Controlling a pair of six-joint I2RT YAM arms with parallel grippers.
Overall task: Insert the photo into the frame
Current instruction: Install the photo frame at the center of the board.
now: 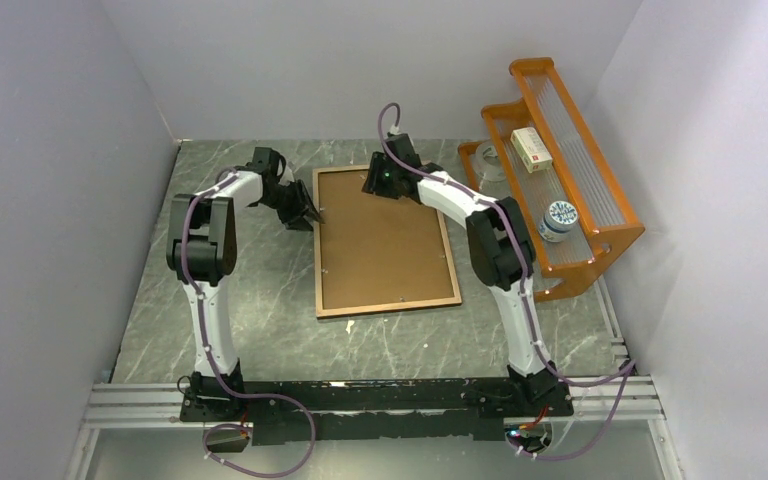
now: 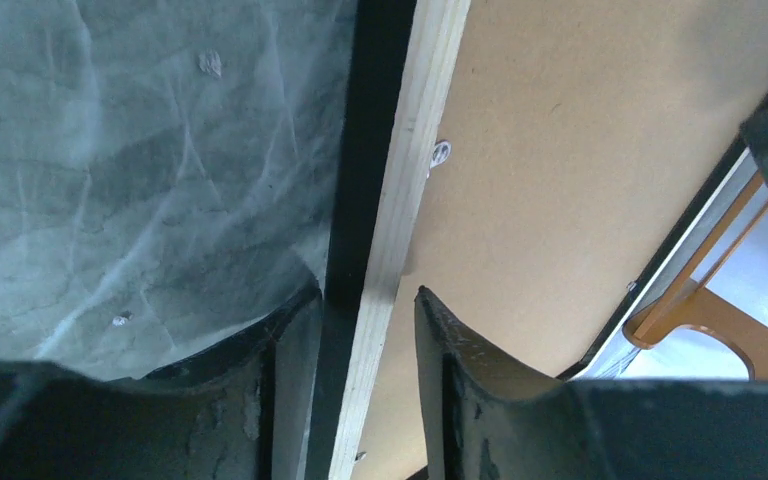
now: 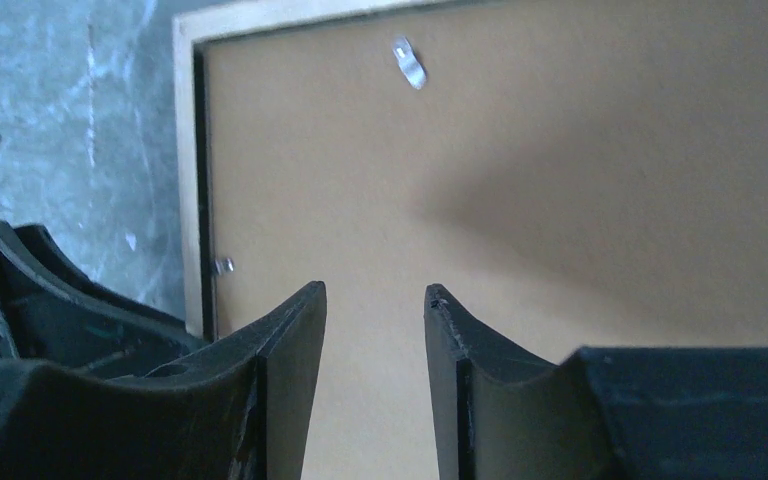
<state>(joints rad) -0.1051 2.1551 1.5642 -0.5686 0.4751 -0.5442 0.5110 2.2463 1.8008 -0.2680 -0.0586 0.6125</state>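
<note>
The frame lies face down on the table, its light-wood back border up, with the brown backing board sitting inside it. The photo is hidden. My left gripper is open at the frame's left border; in the left wrist view its jaws straddle the wood border, with the right finger over the board. My right gripper is open and empty, low over the board's far end, near the frame's corner.
An orange rack stands at the right and holds a white box and a round container. Small metal tabs sit along the board's edge. Grey walls close in on three sides.
</note>
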